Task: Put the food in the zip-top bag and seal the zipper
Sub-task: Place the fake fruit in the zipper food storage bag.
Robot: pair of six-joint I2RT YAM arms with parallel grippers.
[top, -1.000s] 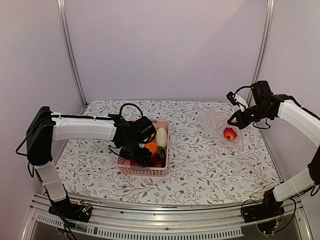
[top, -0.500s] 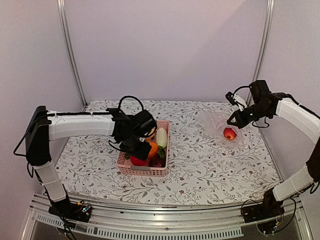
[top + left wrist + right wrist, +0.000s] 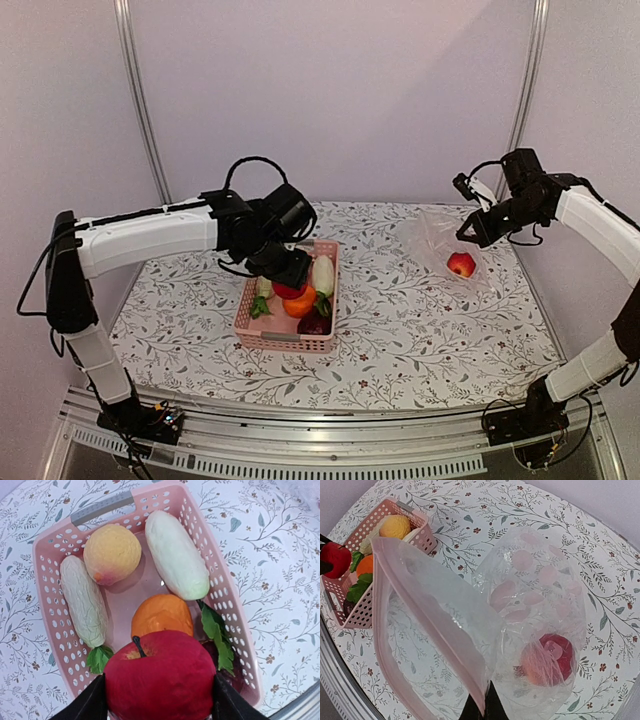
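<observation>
Two grips are active. Left fingers (image 3: pixel 87 705) clamp a red apple (image 3: pixel 160 677) above the pink basket (image 3: pixel 235 630), centre-left of the top view. Right fingers (image 3: pixel 494 711) — fully closed — pinch the zip-top bag (image 3: pixel 530 580) by its mouth edge at upper right; one red fruit (image 3: pixel 547 657) lies inside it.

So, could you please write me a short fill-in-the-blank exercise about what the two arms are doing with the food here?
1. The left end effector grips a red ____ above the pink basket.
2. The right end effector pinches the zip-top bag by its rim, so its mouth hangs ____.
3. The red-and-yellow fruit lies ____ the zip-top bag.
Missing words: apple; open; inside.
</observation>
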